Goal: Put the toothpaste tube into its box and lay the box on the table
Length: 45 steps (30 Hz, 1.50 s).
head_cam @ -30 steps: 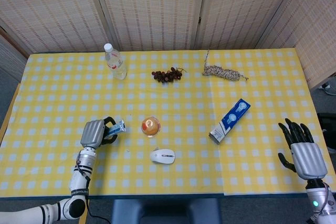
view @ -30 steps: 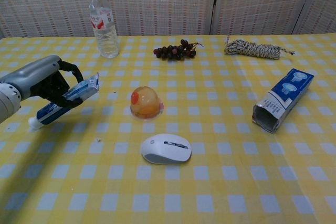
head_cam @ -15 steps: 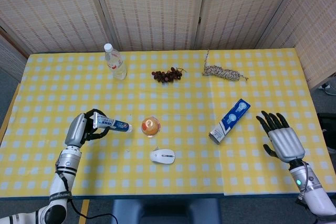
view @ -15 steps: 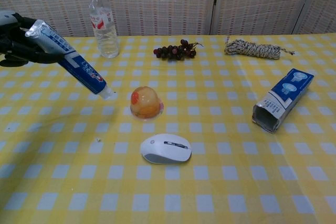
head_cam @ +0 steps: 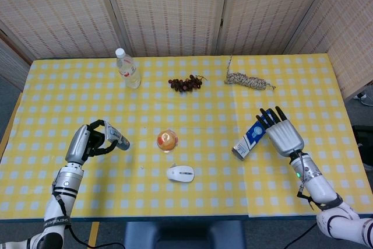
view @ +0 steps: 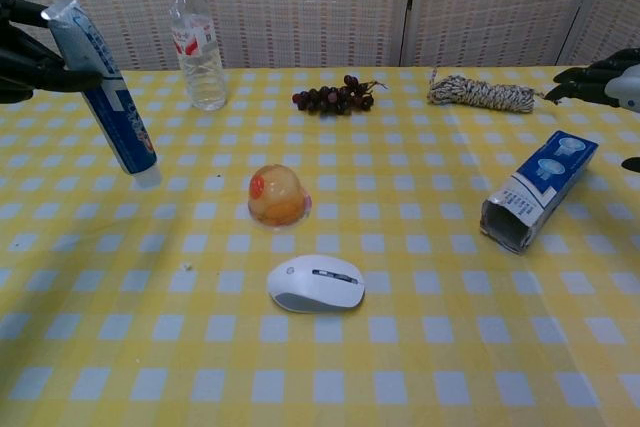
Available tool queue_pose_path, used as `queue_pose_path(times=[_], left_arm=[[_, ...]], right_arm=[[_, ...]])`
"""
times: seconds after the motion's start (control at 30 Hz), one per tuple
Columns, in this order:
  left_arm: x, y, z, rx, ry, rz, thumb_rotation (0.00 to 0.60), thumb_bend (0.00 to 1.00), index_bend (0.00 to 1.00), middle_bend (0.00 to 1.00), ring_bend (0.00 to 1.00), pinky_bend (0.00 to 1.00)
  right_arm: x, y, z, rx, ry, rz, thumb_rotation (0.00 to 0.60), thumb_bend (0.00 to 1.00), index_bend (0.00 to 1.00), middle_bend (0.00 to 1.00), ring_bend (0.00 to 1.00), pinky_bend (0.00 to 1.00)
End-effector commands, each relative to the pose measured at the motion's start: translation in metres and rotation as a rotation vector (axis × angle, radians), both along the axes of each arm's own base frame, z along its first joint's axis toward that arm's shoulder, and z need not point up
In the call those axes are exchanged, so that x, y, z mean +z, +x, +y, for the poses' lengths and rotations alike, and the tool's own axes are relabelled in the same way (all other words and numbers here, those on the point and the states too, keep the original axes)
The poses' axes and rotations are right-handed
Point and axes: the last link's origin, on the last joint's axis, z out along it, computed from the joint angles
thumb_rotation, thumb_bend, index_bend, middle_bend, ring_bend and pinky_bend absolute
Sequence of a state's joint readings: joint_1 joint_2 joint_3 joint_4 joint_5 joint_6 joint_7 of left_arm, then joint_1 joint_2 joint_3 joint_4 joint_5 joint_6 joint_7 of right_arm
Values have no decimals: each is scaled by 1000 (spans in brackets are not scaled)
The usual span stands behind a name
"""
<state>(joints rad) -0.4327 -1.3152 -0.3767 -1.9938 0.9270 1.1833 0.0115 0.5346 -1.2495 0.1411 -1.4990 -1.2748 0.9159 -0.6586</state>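
Since half a second ago the right hand (head_cam: pixel 282 134) has swung in from the table's (head_cam: pixel 192 161) right edge and now hovers over the upper end of the box (head_cam: pixel 254 134), fingers spread and holding nothing. It does not touch the box. The left hand (head_cam: pixel 87 142) has tipped the tube (view: pixel 103 86) from a shallow slant to a steeper one (cap end down in the chest view). It grips the tube at its flat crimped end, clear of the table. The box lies on its side right of centre, its open end toward the near edge. Tube and box are well apart, with a jelly cup (head_cam: pixel 167 140) and a mouse (head_cam: pixel 180 173) between them. A bottle (head_cam: pixel 127 69), grapes (head_cam: pixel 185 83) and a rope coil (head_cam: pixel 246 79) lie along the far side.
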Motion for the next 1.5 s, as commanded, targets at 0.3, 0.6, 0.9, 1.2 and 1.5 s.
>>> queue_pose_path(times=[0.3, 0.6, 0.9, 1.2, 1.5], left_arm=[[7, -6, 4, 13, 4, -7, 600, 550, 1000, 1000, 1000, 1000], [8, -12, 10, 29, 10, -10, 600, 551, 1000, 1000, 1000, 1000], [9, -16, 12, 38, 13, -6, 600, 551, 1000, 1000, 1000, 1000], [10, -17, 12, 39, 22, -7, 600, 552, 1000, 1000, 1000, 1000], [14, -8, 10, 19, 24, -7, 600, 552, 1000, 1000, 1000, 1000]], right_arm=[[-48, -5, -30, -45, 85, 139, 600, 364, 0, 0, 0, 0], [-69, -3, -39, -28, 92, 153, 600, 364, 0, 0, 0, 0], [-76, -8, -42, 22, 56, 163, 600, 365, 402, 362, 302, 199], [-75, -12, -44, 38, 33, 143, 600, 364, 573, 503, 433, 402], [-45, 0, -37, 64, -40, -27, 600, 364, 586, 512, 453, 414]])
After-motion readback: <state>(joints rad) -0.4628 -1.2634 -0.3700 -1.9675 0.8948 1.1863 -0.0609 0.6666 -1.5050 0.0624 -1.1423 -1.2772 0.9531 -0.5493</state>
